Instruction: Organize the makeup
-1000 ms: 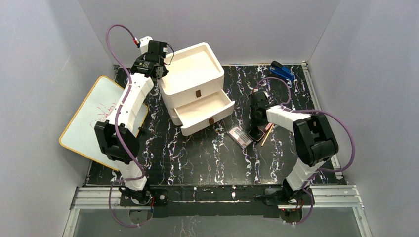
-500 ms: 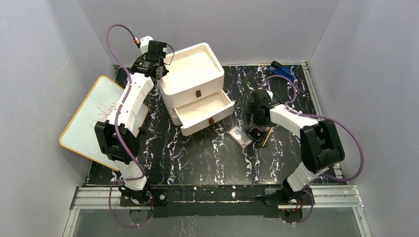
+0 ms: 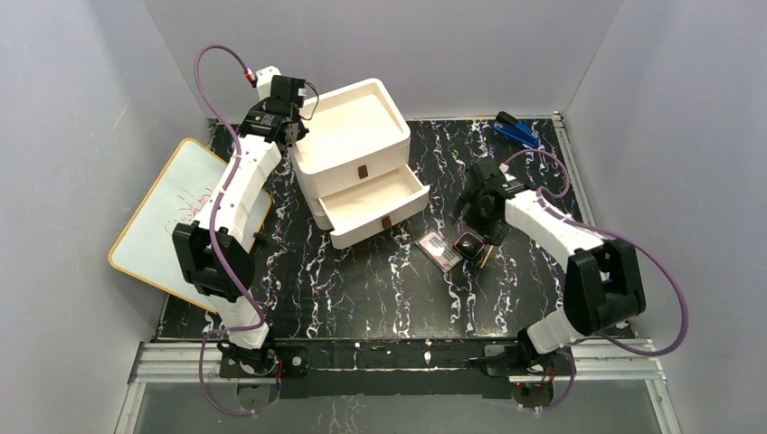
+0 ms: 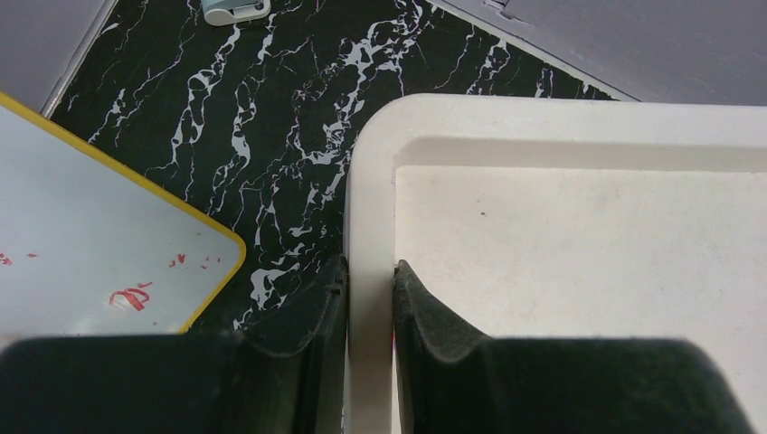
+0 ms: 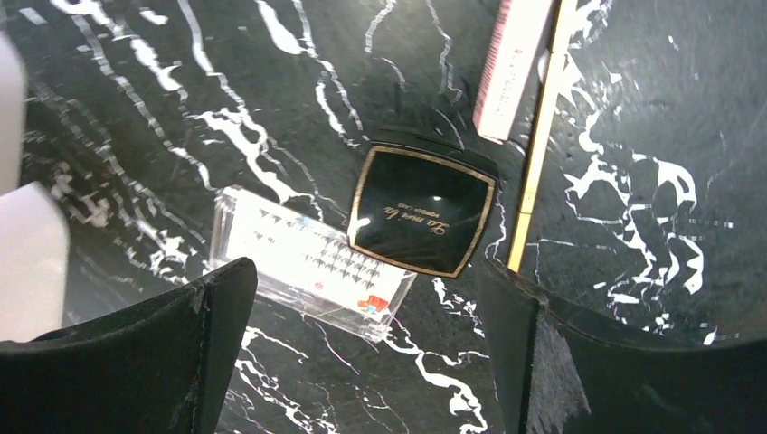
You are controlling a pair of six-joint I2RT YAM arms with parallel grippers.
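The square black compact (image 5: 422,210) with gold trim lies flat on the marble mat, touching the clear rectangular palette case (image 5: 303,262) on its left. A pink stick and a thin yellow pencil lie just to its right. My right gripper (image 5: 366,298) hovers open above them with nothing between its fingers. In the top view the compact (image 3: 468,244) sits beside the palette (image 3: 438,250), below the right gripper (image 3: 475,217). My left gripper (image 4: 369,289) is shut on the rear-left rim of the white drawer organizer (image 4: 561,244).
The organizer (image 3: 353,127) has its lower drawer (image 3: 380,203) pulled open toward the mat's middle. A yellow-edged whiteboard (image 3: 172,217) lies at the left. A blue stapler-like object (image 3: 517,131) sits at the back right. Grey walls close in three sides.
The right gripper moved in closer over the compact, wide open, as its arm swung right. The compact lies loose on the mat. The left arm stayed still.
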